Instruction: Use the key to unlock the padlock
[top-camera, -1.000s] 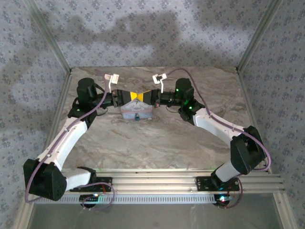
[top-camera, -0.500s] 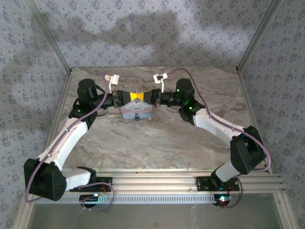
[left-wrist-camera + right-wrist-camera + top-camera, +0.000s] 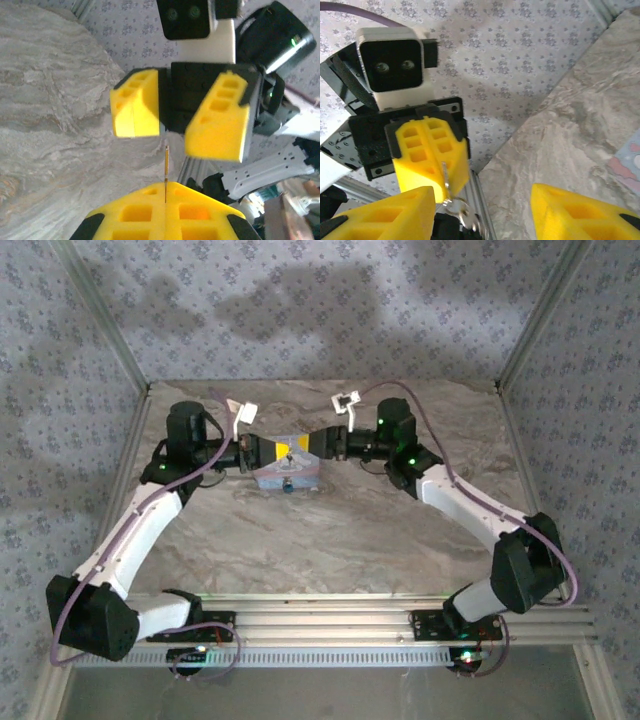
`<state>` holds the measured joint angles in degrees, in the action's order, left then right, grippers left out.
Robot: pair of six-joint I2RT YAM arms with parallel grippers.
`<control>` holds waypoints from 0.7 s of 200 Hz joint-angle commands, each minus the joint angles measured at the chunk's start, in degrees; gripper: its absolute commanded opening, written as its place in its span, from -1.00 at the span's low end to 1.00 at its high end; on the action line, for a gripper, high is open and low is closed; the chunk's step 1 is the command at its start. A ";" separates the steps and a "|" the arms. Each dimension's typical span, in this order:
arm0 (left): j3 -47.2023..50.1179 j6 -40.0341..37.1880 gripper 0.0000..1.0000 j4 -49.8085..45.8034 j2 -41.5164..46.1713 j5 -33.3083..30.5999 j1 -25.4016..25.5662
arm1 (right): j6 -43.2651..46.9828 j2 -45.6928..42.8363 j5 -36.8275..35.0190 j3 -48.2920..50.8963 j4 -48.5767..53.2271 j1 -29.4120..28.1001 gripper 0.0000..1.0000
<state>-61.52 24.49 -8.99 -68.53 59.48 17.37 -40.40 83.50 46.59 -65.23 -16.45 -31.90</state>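
Left gripper (image 3: pixel 286 446) with key (image 3: pixel 165 170), facing right gripper

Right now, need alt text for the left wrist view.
The left gripper, shut, pinches a thin key seen edge-on, its tip poking out toward the right gripper, whose yellow fingers stand open facing it. Marbled table at left, patterned wall behind.

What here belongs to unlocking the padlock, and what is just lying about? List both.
For the job: padlock; key, pinched in the shut left hand; open right hand.
Lying about: pale tin; table.
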 commanded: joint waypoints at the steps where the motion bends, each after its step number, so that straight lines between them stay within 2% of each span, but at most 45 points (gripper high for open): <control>1: -4.90 -10.28 -1.00 -11.01 -1.08 4.63 0.04 | 7.43 -2.30 3.40 -6.59 11.96 1.06 0.08; 39: -8.65 -16.23 -1.00 -19.33 -3.65 9.07 0.04 | 9.15 -0.05 8.50 -10.61 15.05 0.05 0.08; 66: -10.18 -18.75 -1.00 -22.58 -4.71 9.34 0.04 | 11.07 2.40 10.64 -13.51 18.39 -1.71 0.07; 89: -10.38 -19.31 -1.00 -22.86 -4.84 9.16 0.03 | 12.86 3.67 9.99 -14.97 21.47 -2.60 0.07; 140: -11.33 -21.58 -1.00 -25.49 -5.24 9.86 0.04 | 12.37 4.87 8.85 -14.97 21.37 -2.86 0.07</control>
<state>-70.37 6.09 -31.77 -73.43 66.89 17.37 -28.95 87.61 54.87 -78.24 3.64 -34.50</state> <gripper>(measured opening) 0.058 0.538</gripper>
